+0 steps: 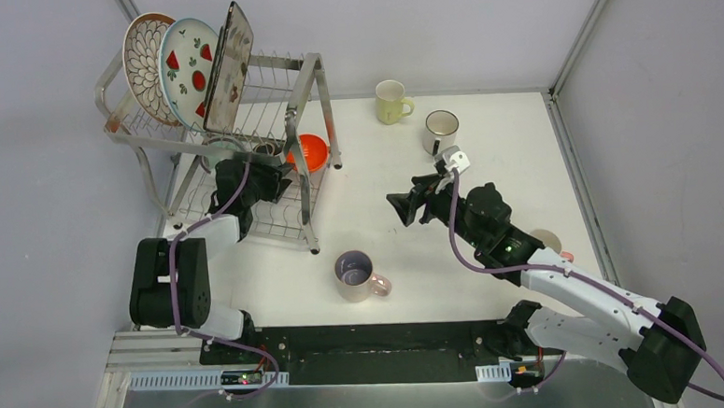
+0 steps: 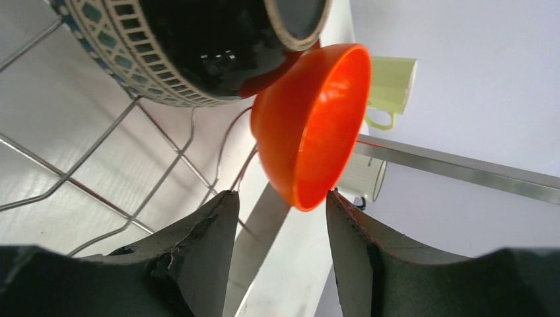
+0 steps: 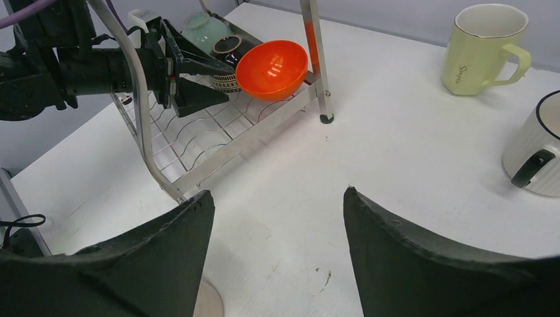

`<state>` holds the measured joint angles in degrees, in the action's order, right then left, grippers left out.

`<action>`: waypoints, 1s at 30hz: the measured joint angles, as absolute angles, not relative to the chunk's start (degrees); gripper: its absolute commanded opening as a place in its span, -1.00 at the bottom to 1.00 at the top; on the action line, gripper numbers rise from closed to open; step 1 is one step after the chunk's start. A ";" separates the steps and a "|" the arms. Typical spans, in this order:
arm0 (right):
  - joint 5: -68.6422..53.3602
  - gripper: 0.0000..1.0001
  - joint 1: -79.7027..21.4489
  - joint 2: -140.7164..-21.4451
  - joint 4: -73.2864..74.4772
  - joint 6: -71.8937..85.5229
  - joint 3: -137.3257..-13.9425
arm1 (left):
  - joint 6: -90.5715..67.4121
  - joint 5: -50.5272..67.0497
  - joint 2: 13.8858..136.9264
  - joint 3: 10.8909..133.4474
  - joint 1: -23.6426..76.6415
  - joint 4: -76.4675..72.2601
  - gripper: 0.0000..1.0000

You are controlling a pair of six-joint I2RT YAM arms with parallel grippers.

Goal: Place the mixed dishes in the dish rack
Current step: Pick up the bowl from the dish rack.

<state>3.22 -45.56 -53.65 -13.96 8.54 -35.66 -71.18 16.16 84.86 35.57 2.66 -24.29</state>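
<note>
While the left gripper (image 2: 279,201) sits inside the lower tier of the dish rack (image 1: 302,193), let's count. The rack stands at the worktop's far left corner, its long axis running roughly along the far edge.

Three plates stand on edge in the top tier, side by side: petal-pattern plate (image 1: 145,61), red-fruit plate (image 1: 189,68) and flowered square plate (image 1: 229,66), all leaning left.

Three bowls sit below: mint bowl (image 3: 201,28), brown bowl (image 3: 226,46) and orange bowl (image 1: 309,153), the last tipped with its mouth towards the right.

Left fingers are spread. The orange rim hangs between the tips, near one pad, and nothing is pinched; whether it touches, I can't say.

The right gripper (image 3: 277,195) hovers mid-worktop, fingers wide apart over bare surface and grasping nothing.

Now the mugs. Three stand upright: yellow mug (image 1: 391,101) by the far edge, handle right; white mug (image 1: 440,130) just beside it; lilac mug (image 1: 354,274) near the front edge, handle right. A fourth mug (image 1: 549,241), possibly pink, peeks from under the right arm.
</note>
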 measured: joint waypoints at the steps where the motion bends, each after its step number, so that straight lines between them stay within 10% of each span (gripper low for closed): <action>1: 3.22 0.47 -45.56 -53.69 -14.00 8.49 -35.66 | -71.18 16.01 84.16 35.81 2.68 -23.77 0.06; 16: 3.25 0.49 -45.56 -55.09 -14.74 8.01 -35.66 | -71.24 13.96 92.09 40.86 5.30 -22.41 -0.03; 30: 3.22 0.49 -45.56 -57.06 -14.96 6.02 -35.66 | -71.11 10.37 91.72 41.87 5.65 -15.46 -0.78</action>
